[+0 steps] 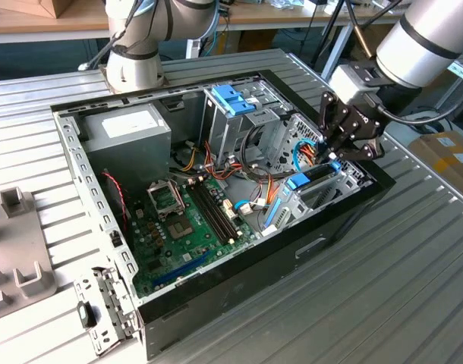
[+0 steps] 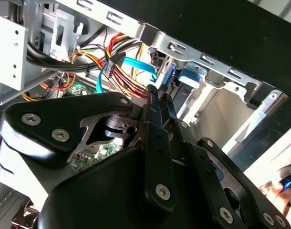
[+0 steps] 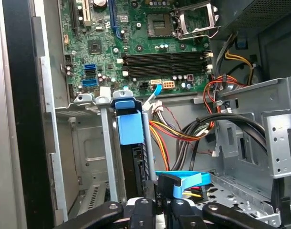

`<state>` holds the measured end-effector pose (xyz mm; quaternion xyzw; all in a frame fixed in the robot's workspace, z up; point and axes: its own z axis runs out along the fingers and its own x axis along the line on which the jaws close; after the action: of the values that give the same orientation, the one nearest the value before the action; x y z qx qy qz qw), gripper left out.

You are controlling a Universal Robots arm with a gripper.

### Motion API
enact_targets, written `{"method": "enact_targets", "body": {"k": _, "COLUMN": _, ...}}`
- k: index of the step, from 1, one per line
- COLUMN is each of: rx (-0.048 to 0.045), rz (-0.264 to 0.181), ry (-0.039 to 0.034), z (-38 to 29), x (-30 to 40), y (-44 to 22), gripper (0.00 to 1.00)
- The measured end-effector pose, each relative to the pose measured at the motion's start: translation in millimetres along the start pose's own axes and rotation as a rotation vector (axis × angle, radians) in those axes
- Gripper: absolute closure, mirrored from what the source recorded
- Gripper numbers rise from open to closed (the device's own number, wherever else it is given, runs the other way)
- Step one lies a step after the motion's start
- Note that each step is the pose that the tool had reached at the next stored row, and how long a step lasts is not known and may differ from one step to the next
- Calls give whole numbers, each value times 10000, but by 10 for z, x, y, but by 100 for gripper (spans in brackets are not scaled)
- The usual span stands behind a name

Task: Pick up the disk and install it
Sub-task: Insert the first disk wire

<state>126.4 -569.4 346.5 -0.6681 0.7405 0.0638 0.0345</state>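
Hovering at the open computer case's (image 1: 345,216) corner on the exterior view's right, the gripper (image 1: 335,154) has its fingers drawn nearly together just above the disk (image 1: 313,177), though I cannot tell whether they actually pinch its blue frame. The disk stands on edge in the drive bay (image 3: 90,143), long axis running down into it. It could jam against the bay rails if tilted, or snag nearby cables (image 3: 193,133).
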Motion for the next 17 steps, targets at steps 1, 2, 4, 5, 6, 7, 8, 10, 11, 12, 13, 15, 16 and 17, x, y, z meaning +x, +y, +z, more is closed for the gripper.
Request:
{"method": "enact_targets", "body": {"k": 1, "rx": 0, "rz": 0, "ry": 1, "z": -2, "x": 9, "y": -1, "gripper": 82}}
{"method": "enact_targets", "body": {"k": 2, "rx": 0, "rz": 0, "ry": 1, "z": -2, "x": 21, "y": -2, "gripper": 82}}
{"method": "enact_targets", "body": {"k": 4, "rx": 0, "rz": -1, "ry": 0, "z": -2, "x": 48, "y": -4, "gripper": 82}}
{"method": "enact_targets", "body": {"k": 5, "rx": 0, "rz": 0, "ry": 0, "z": -2, "x": 71, "y": -6, "gripper": 82}}
{"method": "enact_targets", "body": {"k": 6, "rx": 0, "rz": 0, "ry": -3, "z": 1, "x": 85, "y": -7, "gripper": 82}}
{"method": "enact_targets", "body": {"k": 7, "rx": -1, "rz": -1, "ry": -9, "z": 6, "x": 93, "y": -7, "gripper": 82}}
{"method": "enact_targets", "body": {"k": 8, "rx": -1, "rz": -1, "ry": -11, "z": 10, "x": 95, "y": -7, "gripper": 82}}
{"method": "enact_targets", "body": {"k": 10, "rx": -7, "rz": -47, "ry": -8, "z": 13, "x": 96, "y": -7, "gripper": 82}}
{"method": "enact_targets", "body": {"k": 11, "rx": -11, "rz": -70, "ry": -12, "z": 15, "x": 96, "y": -6, "gripper": 82}}
{"method": "enact_targets", "body": {"k": 12, "rx": -14, "rz": -85, "ry": -19, "z": 17, "x": 96, "y": -6, "gripper": 82}}
{"method": "enact_targets", "body": {"k": 13, "rx": -16, "rz": -94, "ry": -28, "z": 19, "x": 97, "y": -7, "gripper": 82}}
{"method": "enact_targets", "body": {"k": 15, "rx": -19, "rz": -102, "ry": -52, "z": 22, "x": 97, "y": -7, "gripper": 82}}
{"method": "enact_targets", "body": {"k": 16, "rx": -21, "rz": -103, "ry": -65, "z": 23, "x": 96, "y": -7, "gripper": 82}}
{"method": "enact_targets", "body": {"k": 17, "rx": -22, "rz": -104, "ry": -74, "z": 23, "x": 95, "y": -7, "gripper": 82}}
